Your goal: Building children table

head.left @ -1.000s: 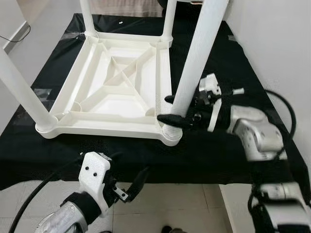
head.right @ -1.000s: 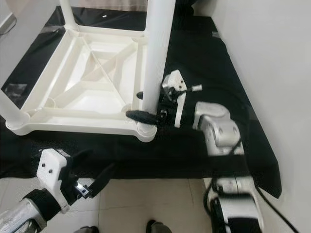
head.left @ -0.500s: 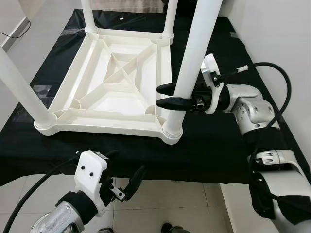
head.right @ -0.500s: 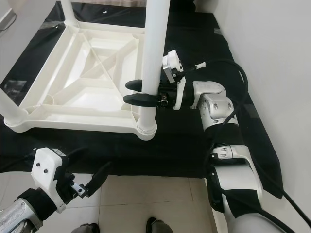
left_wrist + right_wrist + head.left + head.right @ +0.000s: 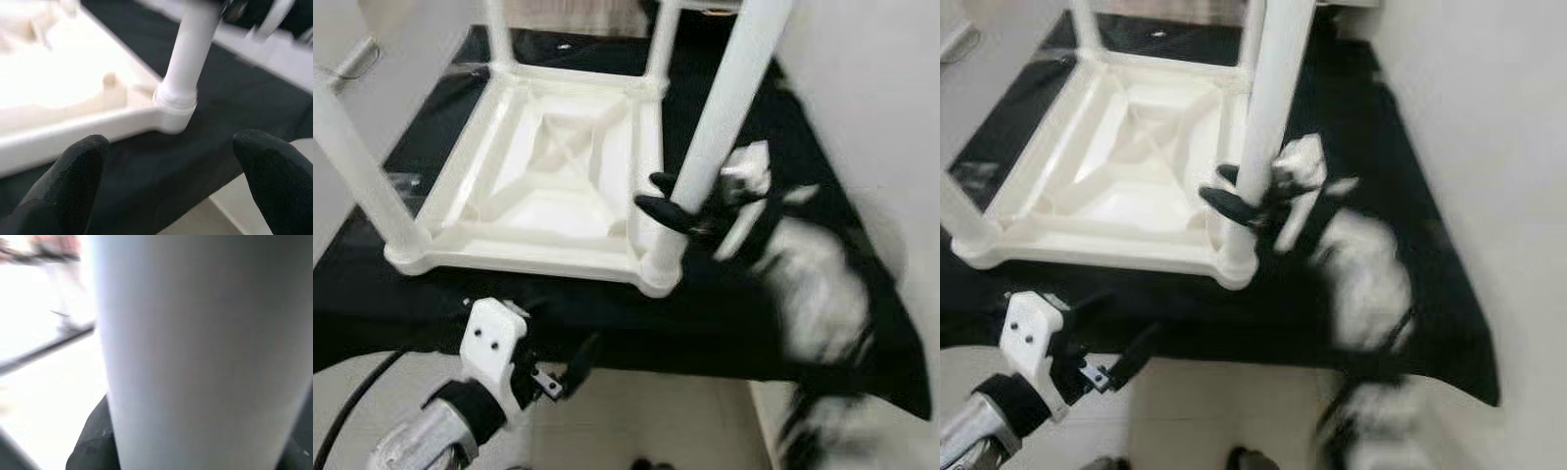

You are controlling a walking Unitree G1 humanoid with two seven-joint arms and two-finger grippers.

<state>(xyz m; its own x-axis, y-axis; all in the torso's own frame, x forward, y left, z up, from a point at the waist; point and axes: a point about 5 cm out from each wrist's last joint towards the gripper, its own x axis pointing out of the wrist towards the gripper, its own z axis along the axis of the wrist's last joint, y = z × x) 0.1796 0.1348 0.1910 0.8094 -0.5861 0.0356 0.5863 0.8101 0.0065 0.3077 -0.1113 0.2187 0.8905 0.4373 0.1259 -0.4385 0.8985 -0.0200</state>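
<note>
- Black cloth [image 5: 862, 323] covers a table; the white upturned tabletop [image 5: 558, 186] lies on it, ribbed underside up, dead ahead at 12 o'clock from the robot.
- Legs stand up out of its corners. The near-right leg [image 5: 724, 127] sits in the near-right corner socket [image 5: 658, 269]. Its long axis is close to vertical but leans, top toward 1 o'clock from the socket. Near-left leg [image 5: 357, 166] leans the other way, top toward 11.
- Right arm [image 5: 813, 294] is heavily motion-blurred, so its pose is only rough. It reaches in from 3 o'clock of the near-right leg.
- Right gripper [image 5: 671, 201] is at the leg's lower part, just above the socket, one black finger on either side of the tube. Right wrist view has the white tube close against the camera with a dark finger [image 5: 93, 440] beside it. Reads as clamped on the leg, judged through blur.
- Key relation: the right gripper is on the leg, the left is well apart from it. Any seating push should run down the leg's axis into the socket, roughly toward 7 o'clock given the lean.
- Left gripper [image 5: 563, 367] hangs low at 6 o'clock, off the cloth's near edge over the floor tiles, fingers [image 5: 73, 176] spread wide, holding nothing. Its wrist view looks at the same corner socket from 7 o'clock.
</note>
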